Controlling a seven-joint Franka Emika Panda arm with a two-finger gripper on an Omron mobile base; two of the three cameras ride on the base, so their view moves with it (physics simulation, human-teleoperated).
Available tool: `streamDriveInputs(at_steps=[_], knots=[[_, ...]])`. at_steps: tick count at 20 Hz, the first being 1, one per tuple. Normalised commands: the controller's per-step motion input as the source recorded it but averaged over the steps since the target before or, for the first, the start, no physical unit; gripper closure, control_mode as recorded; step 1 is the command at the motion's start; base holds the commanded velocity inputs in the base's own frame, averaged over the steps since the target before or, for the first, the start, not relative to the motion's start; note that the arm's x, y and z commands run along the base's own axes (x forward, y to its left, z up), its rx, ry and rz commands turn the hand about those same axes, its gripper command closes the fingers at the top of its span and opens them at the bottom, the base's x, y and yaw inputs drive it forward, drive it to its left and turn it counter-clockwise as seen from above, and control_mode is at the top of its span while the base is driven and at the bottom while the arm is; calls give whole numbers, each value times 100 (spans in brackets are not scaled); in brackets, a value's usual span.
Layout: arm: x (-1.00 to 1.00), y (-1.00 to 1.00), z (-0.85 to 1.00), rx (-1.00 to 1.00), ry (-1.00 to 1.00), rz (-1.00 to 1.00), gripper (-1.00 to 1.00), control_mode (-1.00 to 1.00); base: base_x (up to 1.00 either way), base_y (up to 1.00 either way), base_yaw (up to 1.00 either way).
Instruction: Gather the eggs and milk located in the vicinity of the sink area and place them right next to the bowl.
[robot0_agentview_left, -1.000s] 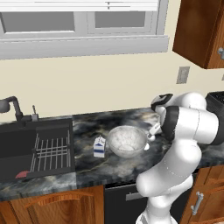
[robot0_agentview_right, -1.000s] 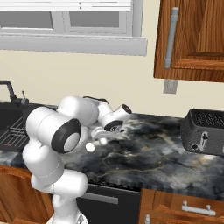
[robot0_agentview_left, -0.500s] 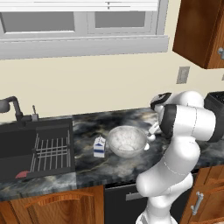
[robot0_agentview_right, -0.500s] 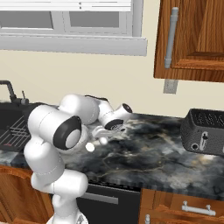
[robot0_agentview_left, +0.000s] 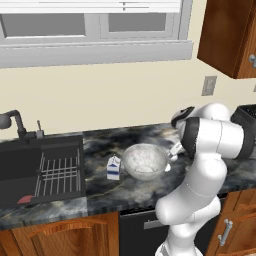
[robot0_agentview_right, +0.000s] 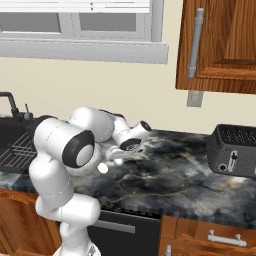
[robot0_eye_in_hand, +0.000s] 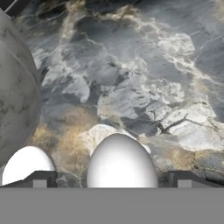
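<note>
While hanging low over the table (robot0_eye_in_hand: 144, 65) with fingers (robot0_eye_in_hand: 41, 179) spread wide and gripping nothing, straddling an egg (robot0_eye_in_hand: 121, 162) roughly centred between the tips; no contact as far as can be told. Second egg (robot0_eye_in_hand: 26, 168) lying just beside it, on the side of the bowl (robot0_eye_in_hand: 13, 87), near or against the marbled wall, can't tell which. Milk (robot0_agentview_left: 114, 167) standing upright on the table just beside the bowl's far side, toward the sink area (robot0_agentview_left: 40, 170) but outside the basin. So, judging by layout, all three already close to the bowl. On handling: expect light, rigid, brittle shells, smooth and rounded, so likely to squirt out of a hard pinch or roll off when nudged. Best taken across the short waist, centred, with gentle closing force, and set down softly. Watch for bumping the neighbouring egg into the bowl. For the carton: probably light, with paperboard walls that give slightly and flat faces that should seat well against the pads. Grip across the body below the gable, not on the ridge. Leave the bowl alone; looks heavy and slick. On labels: blue marking on the carton front, too small to read. Nothing legible on eggs or bowl.
</note>
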Motion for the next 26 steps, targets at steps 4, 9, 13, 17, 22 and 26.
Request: streamDriveInputs(at_steps=[4,9,13,17,22,26], knots=[[0,0,-19,0,0,0,-100,-100,0,0,0],[0,0,0,0,0,0,100,-100,0,0,0],[0,0,0,0,0,0,100,-100,0,0,0],[0,0,0,0,0,0,100,-100,0,0,0],[-14,0,28,0,-6,0,100,-100,0,0,0],[-34,0,58,0,-10,0,100,-100,0,0,0]])
